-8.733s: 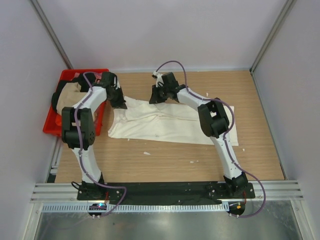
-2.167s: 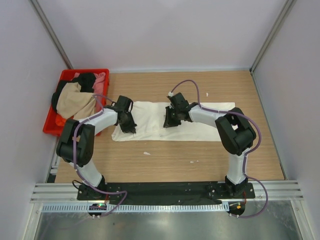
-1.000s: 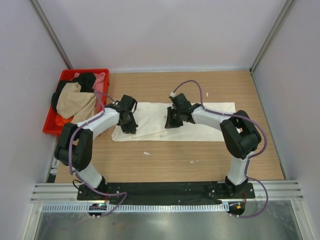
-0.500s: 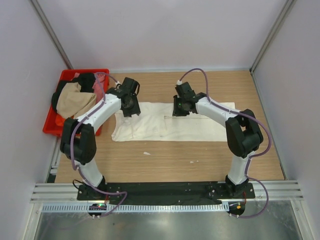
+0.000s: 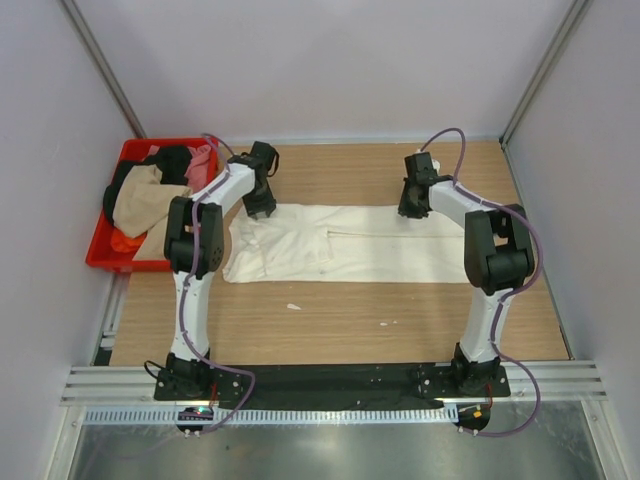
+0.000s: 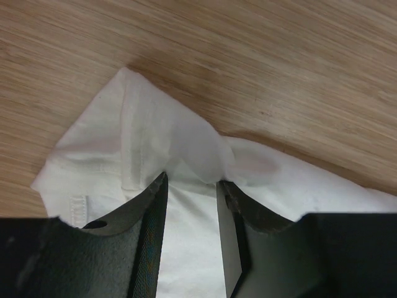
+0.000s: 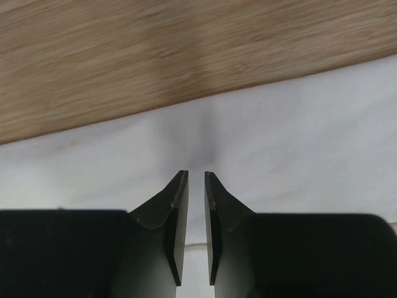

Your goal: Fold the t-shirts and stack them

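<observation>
The soft, limp shirt (image 5: 380, 250) lies flat on the desk (image 5: 350, 330) and is probably best pinched at its far edge, where the left end effector (image 6: 191, 181) stands apart and the right end effector (image 7: 195, 175) barely apart.

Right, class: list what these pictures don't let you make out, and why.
- Top view: how many shirts fill the red crate; they overlap.
- Right wrist view: whether the right gripper pinches the cream t-shirt; gap too narrow.
- Left wrist view: most of that t-shirt; cut off by the edges and the left gripper.
</observation>
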`<state>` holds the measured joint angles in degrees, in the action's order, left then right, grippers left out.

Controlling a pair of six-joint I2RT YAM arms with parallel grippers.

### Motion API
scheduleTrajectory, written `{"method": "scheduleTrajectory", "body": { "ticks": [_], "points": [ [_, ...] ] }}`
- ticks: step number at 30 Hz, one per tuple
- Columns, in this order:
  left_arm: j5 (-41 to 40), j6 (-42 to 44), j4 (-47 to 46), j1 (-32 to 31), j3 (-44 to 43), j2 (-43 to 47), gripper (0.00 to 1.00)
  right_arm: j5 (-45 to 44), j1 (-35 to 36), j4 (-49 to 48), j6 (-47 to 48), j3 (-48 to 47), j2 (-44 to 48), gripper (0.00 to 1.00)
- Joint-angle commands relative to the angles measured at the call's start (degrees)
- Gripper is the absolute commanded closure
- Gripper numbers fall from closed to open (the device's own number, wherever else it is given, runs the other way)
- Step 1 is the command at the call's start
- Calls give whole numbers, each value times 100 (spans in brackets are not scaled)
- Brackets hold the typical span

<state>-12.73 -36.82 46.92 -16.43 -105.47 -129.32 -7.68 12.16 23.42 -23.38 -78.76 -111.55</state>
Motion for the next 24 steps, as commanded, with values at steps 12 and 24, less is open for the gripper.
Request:
{"method": "scheduleTrajectory", "body": {
  "ticks": [12, 24],
  "points": [
    [-64, -186, -524, 210, -156, -375, 60, -778, -917, -408, -237, 45, -421, 79],
    [1606, -36, -780, 236, -2540, -1509, 57, -1200, -1313, -163, -291, -25, -78, 78]
  ]
}}
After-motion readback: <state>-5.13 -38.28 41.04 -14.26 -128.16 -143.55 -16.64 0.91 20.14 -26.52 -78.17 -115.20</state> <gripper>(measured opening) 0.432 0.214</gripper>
